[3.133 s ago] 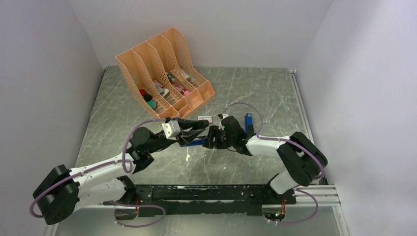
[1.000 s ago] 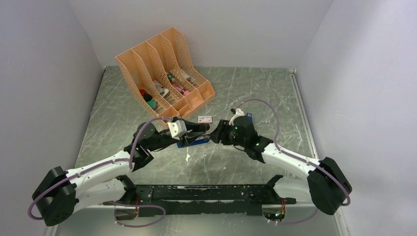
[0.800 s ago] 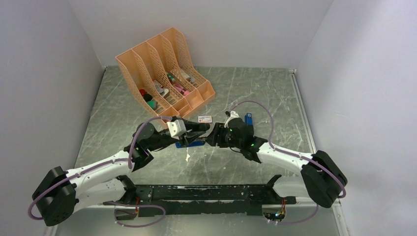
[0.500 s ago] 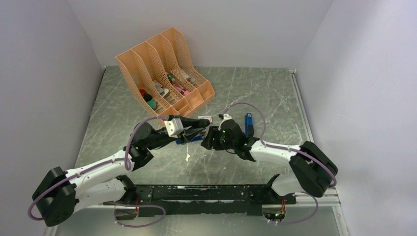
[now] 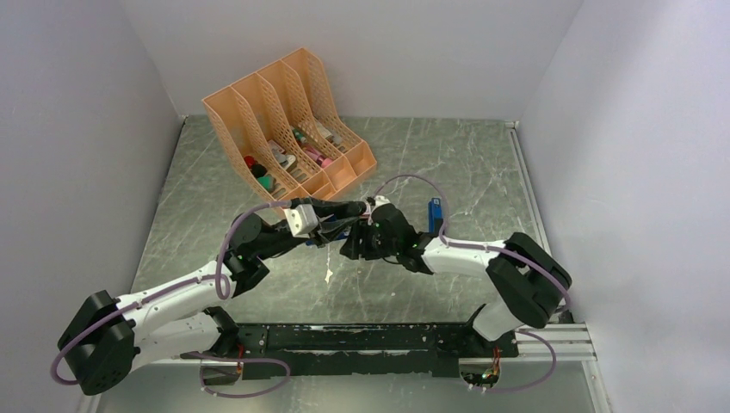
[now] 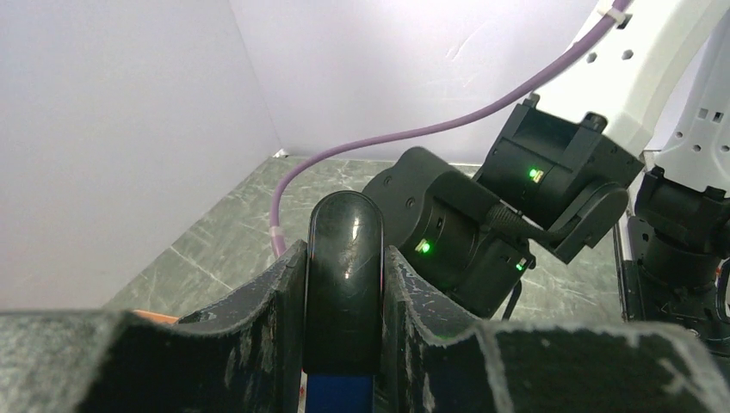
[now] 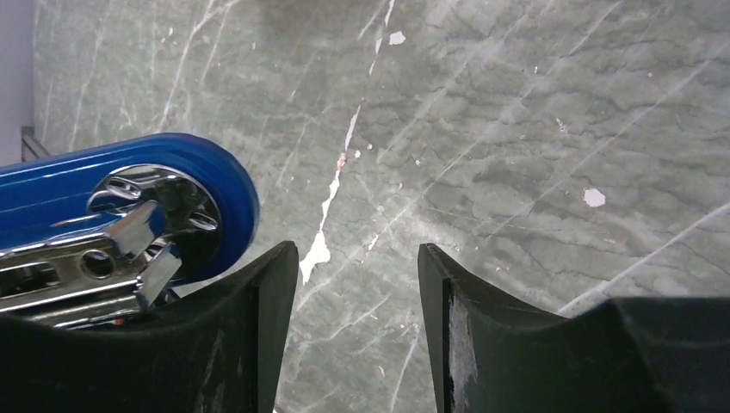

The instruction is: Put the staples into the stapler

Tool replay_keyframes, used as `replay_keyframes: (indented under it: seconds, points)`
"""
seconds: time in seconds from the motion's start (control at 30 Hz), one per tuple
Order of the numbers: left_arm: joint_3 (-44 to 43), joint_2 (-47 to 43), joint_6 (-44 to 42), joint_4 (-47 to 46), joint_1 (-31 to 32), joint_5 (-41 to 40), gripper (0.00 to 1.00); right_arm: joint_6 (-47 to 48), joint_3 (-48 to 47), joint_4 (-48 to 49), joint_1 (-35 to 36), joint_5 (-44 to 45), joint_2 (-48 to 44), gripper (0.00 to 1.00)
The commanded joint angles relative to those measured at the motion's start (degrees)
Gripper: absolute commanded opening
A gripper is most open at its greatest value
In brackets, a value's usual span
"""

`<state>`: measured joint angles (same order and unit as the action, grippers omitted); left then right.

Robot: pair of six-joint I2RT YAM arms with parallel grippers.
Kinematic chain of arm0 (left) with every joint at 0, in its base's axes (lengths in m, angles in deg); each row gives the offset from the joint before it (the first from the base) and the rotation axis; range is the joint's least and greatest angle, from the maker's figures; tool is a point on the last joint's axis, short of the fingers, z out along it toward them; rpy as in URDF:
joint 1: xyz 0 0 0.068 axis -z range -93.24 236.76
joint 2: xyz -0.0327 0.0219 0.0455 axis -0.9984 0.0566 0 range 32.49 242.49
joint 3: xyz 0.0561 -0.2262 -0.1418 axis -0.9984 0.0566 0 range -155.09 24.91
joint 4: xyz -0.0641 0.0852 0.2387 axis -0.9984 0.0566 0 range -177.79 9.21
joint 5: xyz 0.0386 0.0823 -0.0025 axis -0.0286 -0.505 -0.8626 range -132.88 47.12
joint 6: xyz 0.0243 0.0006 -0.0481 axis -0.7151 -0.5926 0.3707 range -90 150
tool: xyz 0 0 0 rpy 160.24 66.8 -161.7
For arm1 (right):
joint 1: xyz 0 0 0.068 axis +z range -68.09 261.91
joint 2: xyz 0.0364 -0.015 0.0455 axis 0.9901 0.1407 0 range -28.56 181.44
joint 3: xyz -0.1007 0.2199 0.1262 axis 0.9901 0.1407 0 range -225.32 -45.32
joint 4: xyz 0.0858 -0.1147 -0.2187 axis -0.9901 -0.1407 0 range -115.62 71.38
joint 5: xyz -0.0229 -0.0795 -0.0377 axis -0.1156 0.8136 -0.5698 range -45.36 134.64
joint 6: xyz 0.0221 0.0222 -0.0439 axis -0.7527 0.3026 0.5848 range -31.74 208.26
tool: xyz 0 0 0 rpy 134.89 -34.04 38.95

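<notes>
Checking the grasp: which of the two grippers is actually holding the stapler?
The left gripper: it is clamped on the stapler, while the right gripper stands open, holding nothing.

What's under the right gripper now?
Bare table between the right gripper's open fingers; the stapler's blue end is just beside one finger. That finger hides part of it.

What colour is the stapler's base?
Blue, with shiny silver metal set in it. The stapler shows best in the right wrist view.
</notes>
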<state>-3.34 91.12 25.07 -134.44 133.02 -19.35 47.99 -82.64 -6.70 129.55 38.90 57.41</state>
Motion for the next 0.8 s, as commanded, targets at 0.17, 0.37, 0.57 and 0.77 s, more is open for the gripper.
replay_keyframes:
  seconds: [0.17, 0.37, 0.57, 0.77]
  points:
    - [-5.05, -0.94, 2.10, -8.26, 0.41, 4.88, 0.07, 0.04, -2.55, 1.85, 1.69, -2.59, 6.51, 0.57]
    - [-5.41, -1.57, 2.45, -8.93, 0.41, 5.71, 0.07, 0.16, -4.01, 2.61, 2.92, -3.94, 8.44, 0.57]
    - [-5.17, -4.11, -1.39, -3.11, 0.42, 3.98, 0.07, 0.97, -2.71, -1.35, 3.01, 0.10, 3.63, 0.57]
    - [-4.15, -9.23, -4.63, 4.70, 0.21, 1.83, 0.07, 4.14, 0.47, -11.83, 0.70, 12.29, -13.12, 0.61]
